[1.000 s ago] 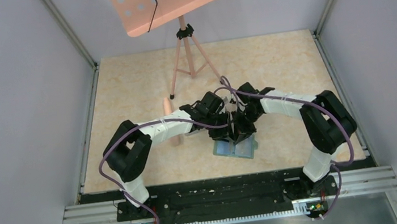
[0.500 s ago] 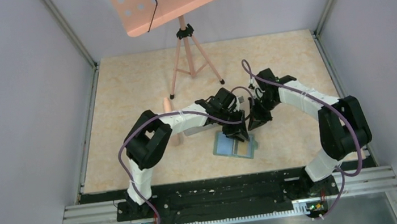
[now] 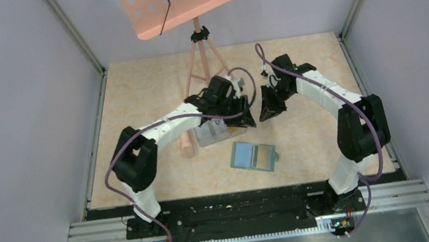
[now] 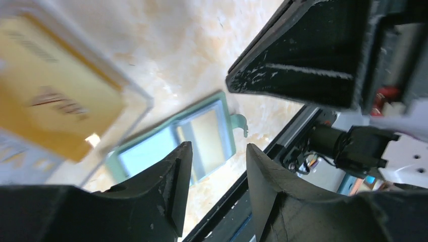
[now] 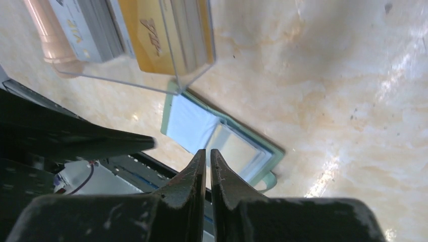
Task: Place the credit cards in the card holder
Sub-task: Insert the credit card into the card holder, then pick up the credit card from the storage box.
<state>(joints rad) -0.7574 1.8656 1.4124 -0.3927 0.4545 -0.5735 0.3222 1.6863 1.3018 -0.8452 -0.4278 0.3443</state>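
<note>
The left hand (image 3: 245, 117) hangs above the surface (image 3: 134, 94) with its fingers apart and nothing between them; in its own wrist view the gap at the left hand (image 4: 217, 150) frames the card holder (image 4: 202, 132), which lies beyond the fingertips, flat and unfolded. The right hand (image 3: 269, 112) hangs just beside the left one, apart from it; its fingers (image 5: 199, 161) stand almost together – only a thin slit shows – and grip nothing. From the right hand (image 5: 208, 152) the card holder (image 5: 194, 123) lies straight under the fingertips, its pale blue sleeve toward the box, its clear sleeve away from it. In the top view the card holder (image 3: 254, 156) sits on the arm-base side of both hands, touched by neither; one half shows a tan panel – whether that is a card I cannot tell. The clear box (image 3: 216, 132) lies just beneath the left hand, near the card holder's far edge; inside it the credit cards (image 5: 161, 30) lie stacked, orange-yellow ones next to white-grey ones. A pink cylinder (image 3: 187, 143) lies beside the box, on the side away from the right hand.
</note>
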